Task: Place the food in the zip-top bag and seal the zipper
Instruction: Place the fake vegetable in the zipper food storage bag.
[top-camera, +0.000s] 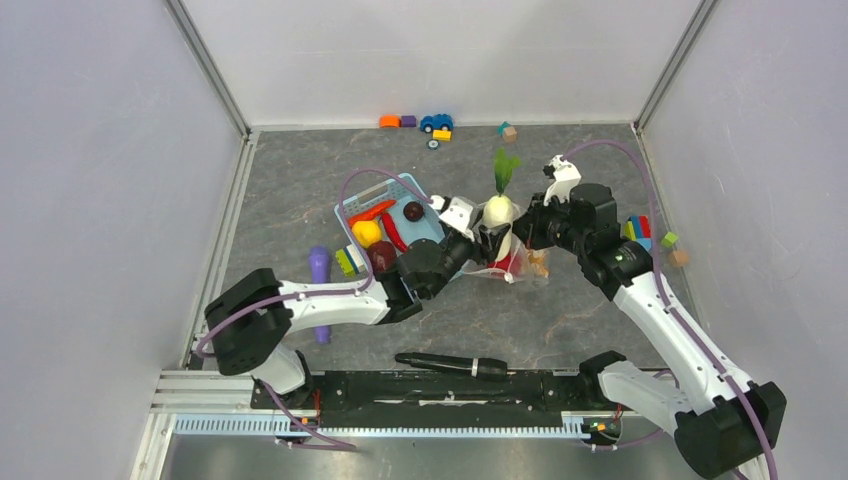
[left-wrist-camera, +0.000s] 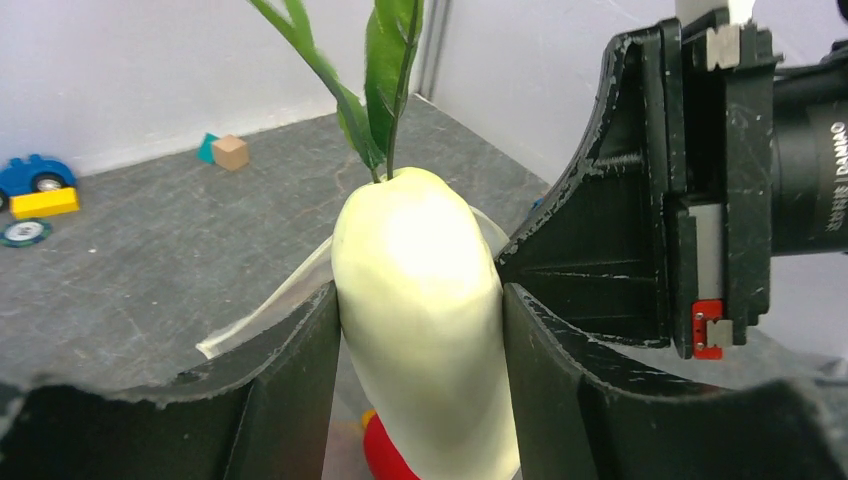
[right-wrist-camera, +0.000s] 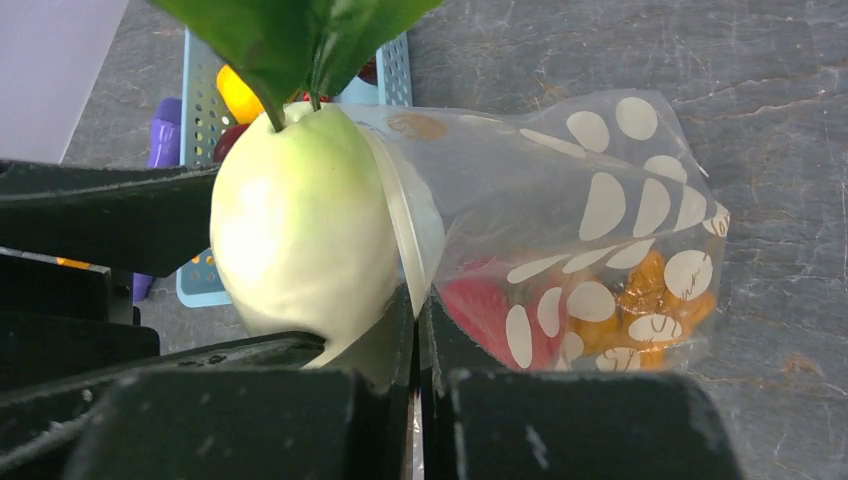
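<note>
- One item going in: left jaws clamp the white oblong (right-wrist-camera: 300, 220) at the zip-top bag (right-wrist-camera: 600, 200) mouth; right jaws pinch its rim.
- Next, likely: push deeper, release.

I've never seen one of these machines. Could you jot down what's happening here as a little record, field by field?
left pincer: shut on the white radish, leaves pointing up
right pincer: shut on the mouth edge of the dotted bag
radish position: at the bag's open mouth, bag rim against its side
already in bag: red piece, orange piece
bag state: mouth open, not sealed
in the blue basket: yellow round piece, red chili, and others
</note>
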